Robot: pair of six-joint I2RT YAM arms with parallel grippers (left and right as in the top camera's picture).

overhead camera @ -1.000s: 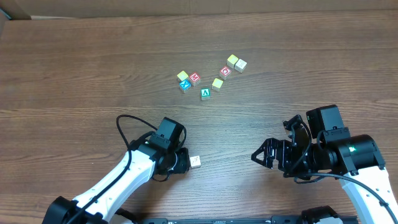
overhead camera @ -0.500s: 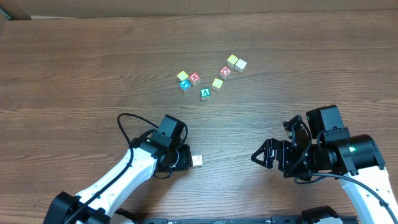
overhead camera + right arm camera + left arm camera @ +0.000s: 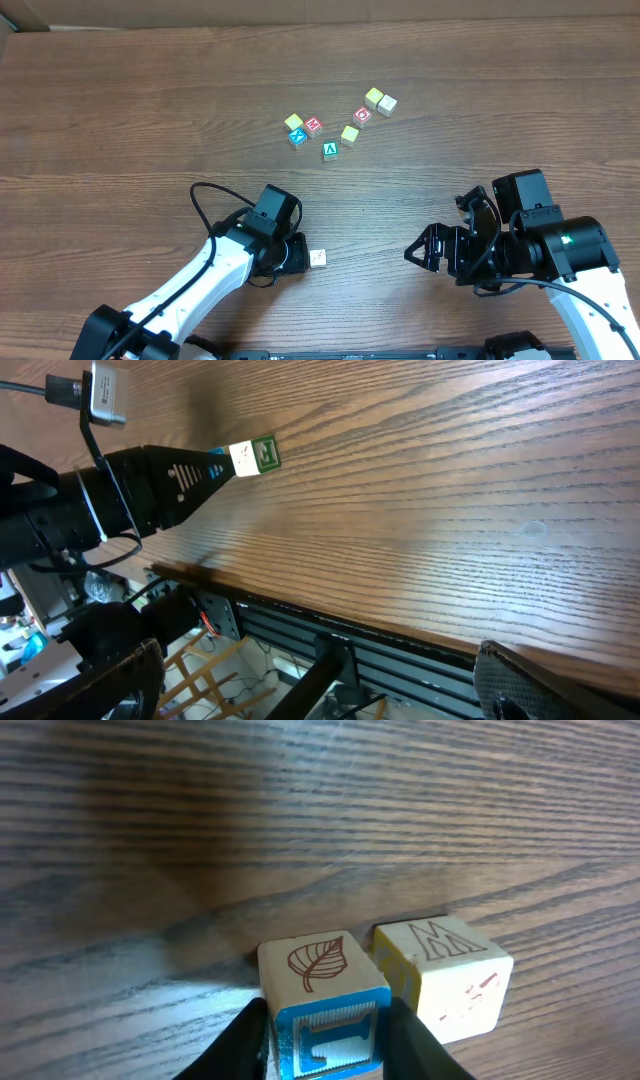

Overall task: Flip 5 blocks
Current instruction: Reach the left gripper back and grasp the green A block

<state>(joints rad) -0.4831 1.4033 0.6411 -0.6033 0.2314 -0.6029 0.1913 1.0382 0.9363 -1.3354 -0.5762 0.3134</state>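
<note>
Left tool (image 3: 328,1045) astride leaf-topped block (image 3: 318,965), grip unclear; right tool (image 3: 325,675) spread wide

Brown wood-grain table (image 3: 120,110), black slatted frame (image 3: 300,630) below its edge

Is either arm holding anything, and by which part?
Left tool flanks the leaf-topped block by its opposite sides; whether it grips cannot be told. Right tool is open, empty.

Bright even light, soft close-up shadows
</note>
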